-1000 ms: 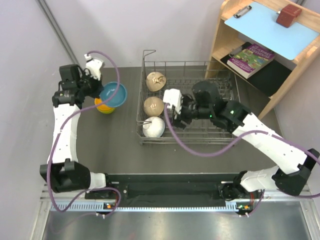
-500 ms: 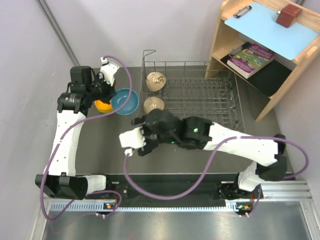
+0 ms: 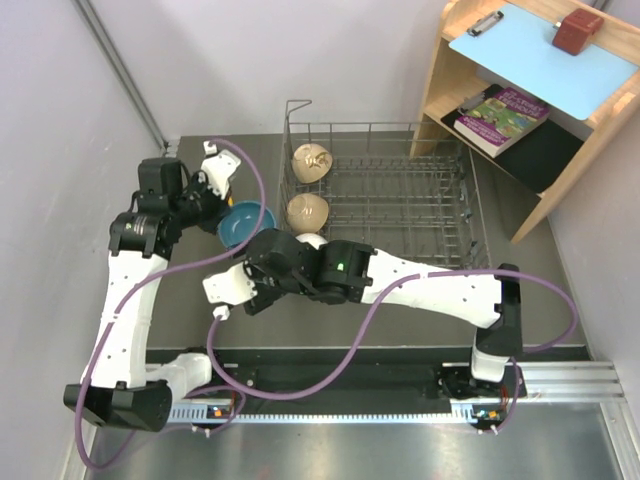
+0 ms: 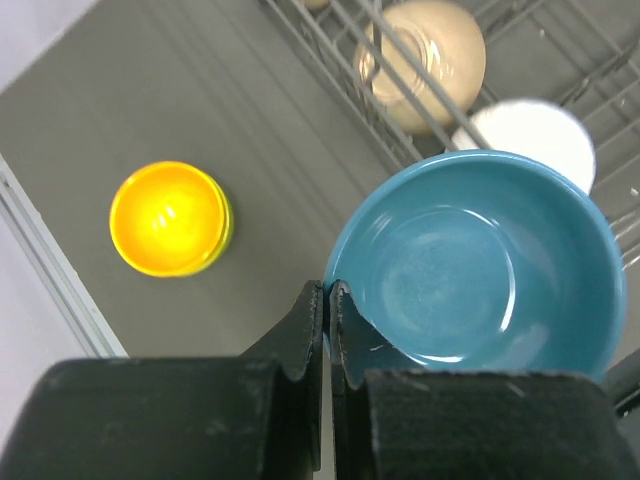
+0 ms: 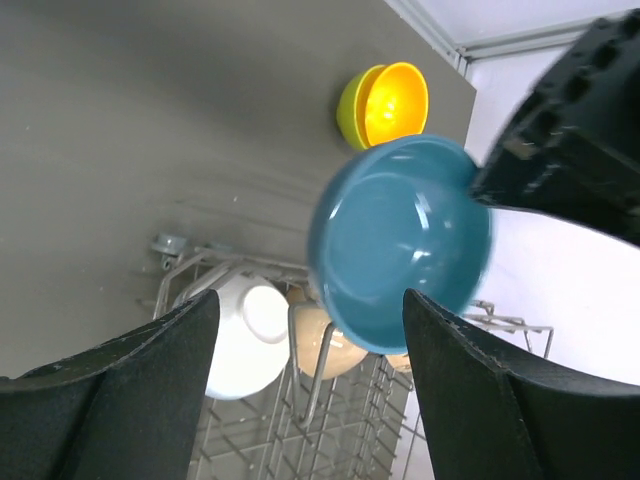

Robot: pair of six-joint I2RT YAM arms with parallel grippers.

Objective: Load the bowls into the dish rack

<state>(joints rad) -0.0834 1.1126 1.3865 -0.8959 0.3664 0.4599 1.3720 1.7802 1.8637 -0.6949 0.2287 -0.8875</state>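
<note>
- Just left of the dish rack (image 3: 385, 127), the blue bowl (image 4: 470, 265) hangs above the table (image 4: 250, 100), mouth facing the left wrist camera.
- Left gripper (image 4: 327, 292) has it: jaws pressed nearly together, pinching the thin rim at one edge, one finger inside the wall, one outside.
- Right gripper (image 5: 310, 300) sits close by, fingers spread wide and holding nothing, aimed at the bowl's open face.
- Inside the rack, two beige bowls (image 3: 311, 161) and a white bowl (image 4: 530, 135) stand along the left wall.
- On the table, well clear, the orange bowl (image 4: 168, 217) sits nested in the yellow-green bowl (image 5: 352, 108).
- Handling call: this bowl looks rigid, light and glossy, so likely slick. A one-sided rim pinch lets it swing, and a knock on the wire could chip it.
- Best hold looks like the rim, wall between the fingers. If the right takes over, the free rim opposite the left's pinch is the spot.
</note>
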